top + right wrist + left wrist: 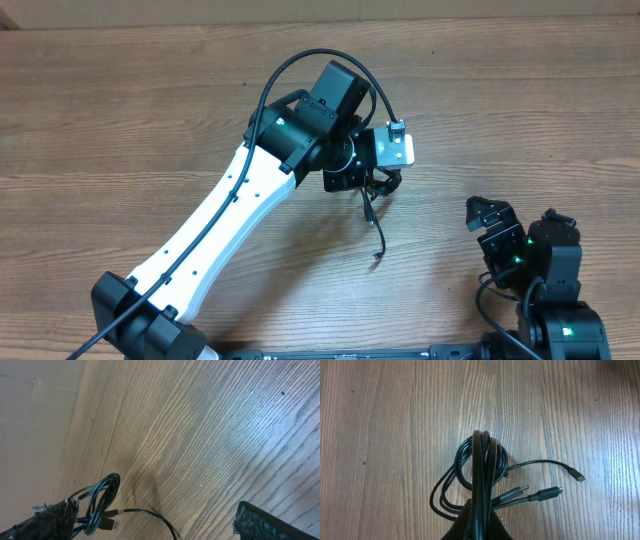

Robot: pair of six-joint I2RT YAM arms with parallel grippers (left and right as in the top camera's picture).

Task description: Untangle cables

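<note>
Wood table (pixel 120 100); left gripper (pixel 481 527), clamped on cables (pixel 481 467), mostly cut off; right gripper (pixel 492 218) wide apart, empty.

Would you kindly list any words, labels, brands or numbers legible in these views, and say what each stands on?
None can be read: the bundle of thin black cables, the wood-grain table and the white-and-black left arm show no legible print in any view.

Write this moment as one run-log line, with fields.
left gripper: shut on cable bundle; right gripper: open, empty; plug ends: free; bundle: tangled
</note>
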